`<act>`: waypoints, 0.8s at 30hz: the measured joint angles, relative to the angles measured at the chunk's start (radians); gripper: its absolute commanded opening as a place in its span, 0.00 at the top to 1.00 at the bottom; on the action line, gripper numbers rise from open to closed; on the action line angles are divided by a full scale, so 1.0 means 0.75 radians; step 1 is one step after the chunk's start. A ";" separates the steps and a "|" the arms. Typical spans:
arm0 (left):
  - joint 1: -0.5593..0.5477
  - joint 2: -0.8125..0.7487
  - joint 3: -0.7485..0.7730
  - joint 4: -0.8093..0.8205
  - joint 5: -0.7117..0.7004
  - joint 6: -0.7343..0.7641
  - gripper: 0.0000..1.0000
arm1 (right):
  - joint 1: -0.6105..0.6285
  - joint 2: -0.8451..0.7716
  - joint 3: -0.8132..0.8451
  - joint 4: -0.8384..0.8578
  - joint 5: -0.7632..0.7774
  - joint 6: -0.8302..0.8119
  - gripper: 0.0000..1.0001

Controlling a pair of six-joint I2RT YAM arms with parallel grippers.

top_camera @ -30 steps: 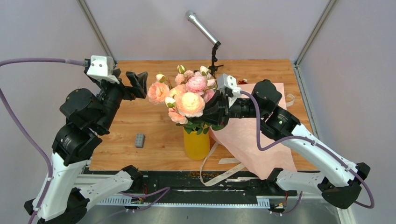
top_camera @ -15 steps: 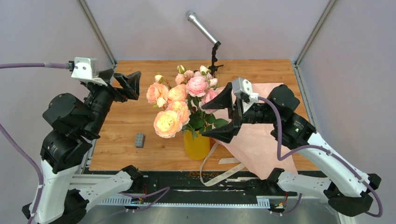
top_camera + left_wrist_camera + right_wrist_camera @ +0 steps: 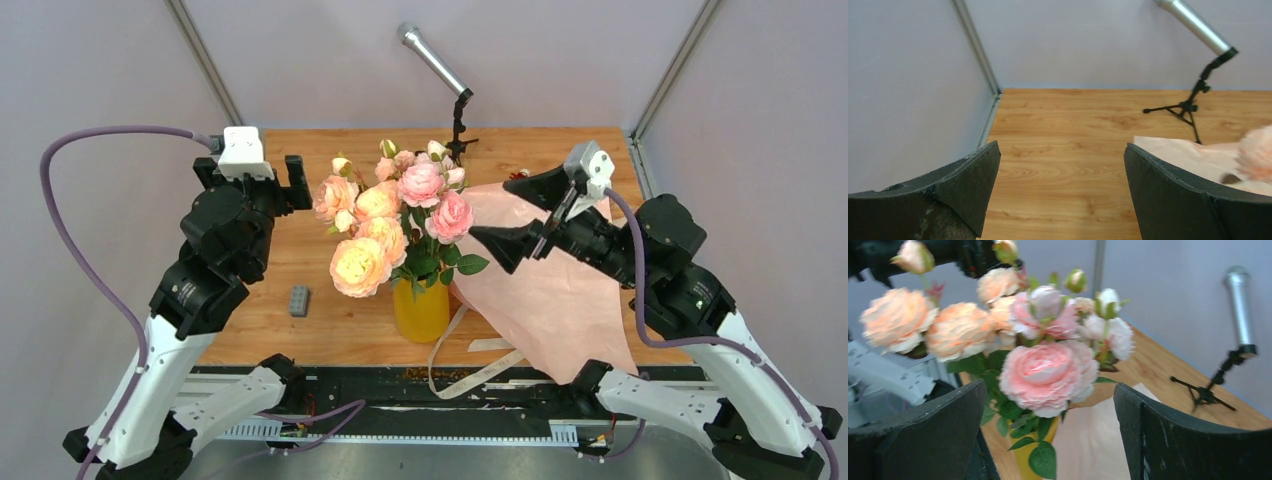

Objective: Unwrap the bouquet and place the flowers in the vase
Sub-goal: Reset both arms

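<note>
flowers: pink and peach roses [image 3: 395,220] standing upright in the vase, stems down inside, leaves spilling over the rim
vase: yellow one [image 3: 421,312], upright near the front edge of the worktop [image 3: 340,320], roughly mid-way across
wrapping paper: the pale pink sheet [image 3: 545,290] lies open and flat on the worktop, just right of the vase; can't tell if it actually touches it
ribbon: beige strip [image 3: 450,365] trails off the paper and over the front edge
left gripper: [image 3: 1062,147] jaws spread wide, nothing between them, up in the air left of the blooms
right gripper: [image 3: 492,208] also spread wide and holding nothing, hovers over the paper just right of the roses, jaws pointing at them
other stuff: small grey block [image 3: 299,300] left of the vase, microphone [image 3: 432,55] on its little stand at the back
</note>
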 measured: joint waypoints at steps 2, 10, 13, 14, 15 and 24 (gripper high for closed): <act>0.091 0.007 -0.024 0.007 0.032 -0.004 0.00 | -0.042 0.007 0.022 -0.031 0.104 0.004 0.00; 0.468 0.048 -0.119 0.064 0.297 -0.095 0.00 | -0.603 0.098 0.008 -0.059 0.111 0.111 0.00; 0.577 0.054 -0.216 0.094 0.377 -0.136 0.00 | -0.836 0.135 -0.090 -0.063 0.055 0.155 0.00; 0.596 0.053 -0.244 0.098 0.392 -0.145 0.00 | -0.897 0.140 -0.128 -0.068 0.041 0.165 0.00; 0.623 0.050 -0.286 0.105 0.408 -0.159 0.00 | -0.950 0.142 -0.160 -0.078 0.033 0.173 0.00; 0.702 -0.132 -0.556 0.145 0.456 -0.209 0.00 | -1.214 -0.077 -0.448 -0.066 0.150 0.173 0.00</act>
